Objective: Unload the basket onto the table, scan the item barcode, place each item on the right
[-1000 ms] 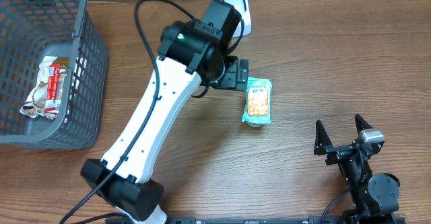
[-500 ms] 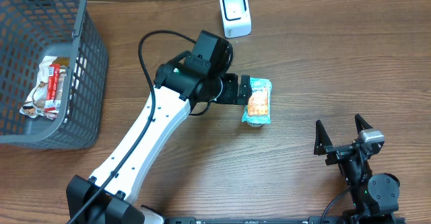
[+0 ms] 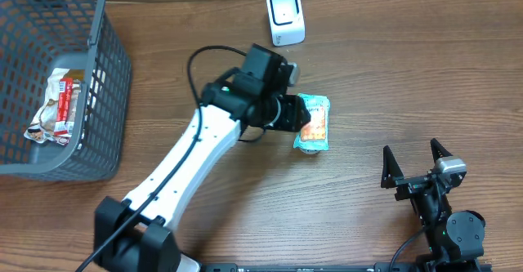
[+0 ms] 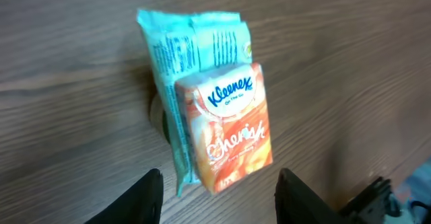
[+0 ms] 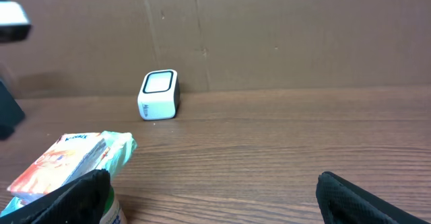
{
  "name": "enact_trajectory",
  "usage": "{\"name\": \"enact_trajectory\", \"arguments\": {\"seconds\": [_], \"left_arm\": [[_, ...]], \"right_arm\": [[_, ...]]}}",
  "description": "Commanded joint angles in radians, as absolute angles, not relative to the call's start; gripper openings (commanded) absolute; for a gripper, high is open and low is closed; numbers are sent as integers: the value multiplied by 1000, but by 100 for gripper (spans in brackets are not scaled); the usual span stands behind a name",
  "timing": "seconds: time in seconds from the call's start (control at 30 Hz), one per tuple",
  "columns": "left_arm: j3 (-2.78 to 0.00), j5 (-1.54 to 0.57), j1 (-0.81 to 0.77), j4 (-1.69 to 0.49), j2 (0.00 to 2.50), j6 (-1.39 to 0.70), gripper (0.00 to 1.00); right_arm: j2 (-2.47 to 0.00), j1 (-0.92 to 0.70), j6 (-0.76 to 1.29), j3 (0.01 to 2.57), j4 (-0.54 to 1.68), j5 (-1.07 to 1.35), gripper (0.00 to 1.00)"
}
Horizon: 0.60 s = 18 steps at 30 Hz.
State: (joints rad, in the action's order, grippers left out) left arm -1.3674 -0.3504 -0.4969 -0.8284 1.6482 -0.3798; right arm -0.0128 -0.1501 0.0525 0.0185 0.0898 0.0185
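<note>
Hovering right over the tissue pack (image 3: 313,123), the left gripper (image 4: 220,183) is bringing one finger to each side of its near end. This is the pickup, the first step of the scan. The pack lies on a round can, orange Kleenex face up with a teal wrapper showing beneath it, well short of the white scanner (image 3: 286,17) standing at the far edge. Those fingers (image 4: 151,197) stand part-way apart, still above the pack. From the wrist camera I can tell the pads aren't pressing yet, because they are still clear of the pack. Over on the other side, the right gripper (image 3: 412,153) sits near the front edge, fingers spread wide, nothing between them. I can't pick out a barcode on the upper face, so my guess is it's underneath or on the teal side. Next call: a firm squeeze across the pack, a lift, a carry toward the scanner, and a turn so the code faces its window. Soft packet, mind: it could sag or slip in a light pinch.
</note>
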Motion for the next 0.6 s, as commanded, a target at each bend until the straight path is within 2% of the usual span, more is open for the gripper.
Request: {"name": "enact_trajectory", "arguments": {"seconds": [0.0, 0.4, 0.57], "left_arm": [[-1360, -297, -517, -825, 1705, -429, 42], [-1360, -315, -518, -793, 1767, -443, 31], [-1360, -315, -518, -796, 1767, -450, 19]], "right_arm": [[-3, -144, 51, 8, 84, 10, 100], [-3, -144, 51, 8, 84, 10, 100], [-3, -144, 51, 8, 84, 10, 100]]}}
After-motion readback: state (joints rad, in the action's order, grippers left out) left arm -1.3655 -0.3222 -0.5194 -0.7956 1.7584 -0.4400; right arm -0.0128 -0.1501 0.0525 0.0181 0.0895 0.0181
